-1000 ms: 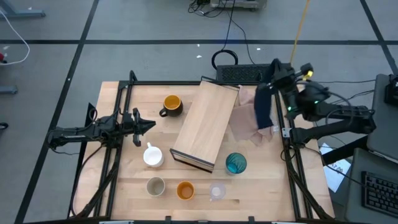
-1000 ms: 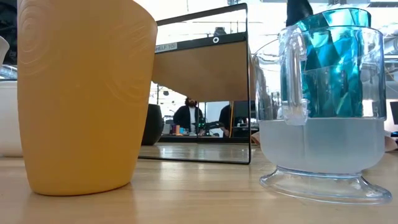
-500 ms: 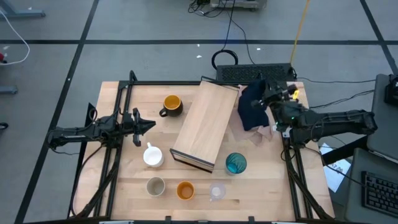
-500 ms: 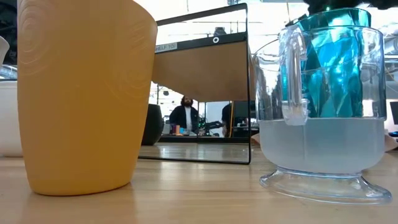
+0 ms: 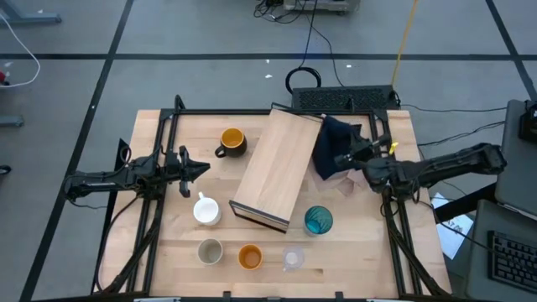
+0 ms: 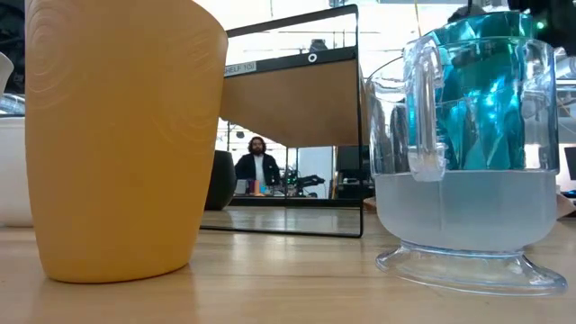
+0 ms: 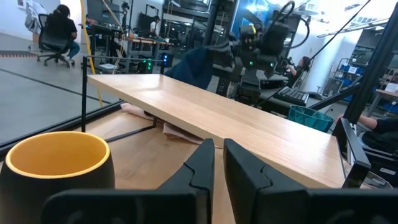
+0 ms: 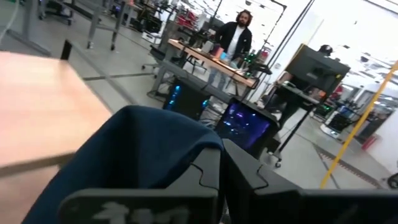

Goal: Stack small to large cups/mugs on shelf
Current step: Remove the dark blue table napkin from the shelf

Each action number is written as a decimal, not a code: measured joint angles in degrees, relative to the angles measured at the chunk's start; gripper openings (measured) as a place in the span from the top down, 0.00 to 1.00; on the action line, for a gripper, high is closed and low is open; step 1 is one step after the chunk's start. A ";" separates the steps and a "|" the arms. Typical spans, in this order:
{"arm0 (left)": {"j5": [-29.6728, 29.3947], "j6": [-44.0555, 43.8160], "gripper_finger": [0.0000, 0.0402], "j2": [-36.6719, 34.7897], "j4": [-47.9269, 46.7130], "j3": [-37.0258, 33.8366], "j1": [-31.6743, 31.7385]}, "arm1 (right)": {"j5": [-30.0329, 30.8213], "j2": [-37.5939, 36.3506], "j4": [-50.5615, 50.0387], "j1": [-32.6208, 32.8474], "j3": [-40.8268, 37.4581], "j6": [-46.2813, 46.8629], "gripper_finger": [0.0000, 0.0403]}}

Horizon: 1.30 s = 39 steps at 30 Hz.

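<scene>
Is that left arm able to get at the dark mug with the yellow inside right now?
Probably yes. The left gripper, fingers shut and empty, sits beside the dark mug, with only bare table between them. The shelf lies on the mug's far side.

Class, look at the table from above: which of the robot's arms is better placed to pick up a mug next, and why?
Probably the left. Its tool holds nothing and sits between the dark mug and the white mug. The right tool is shut on the navy cloth, far from both.
</scene>
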 joint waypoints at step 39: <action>-0.04 -0.85 0.91 -0.02 0.02 -0.02 -0.01 | 4.17 -1.11 -3.89 3.04 -7.98 14.48 1.00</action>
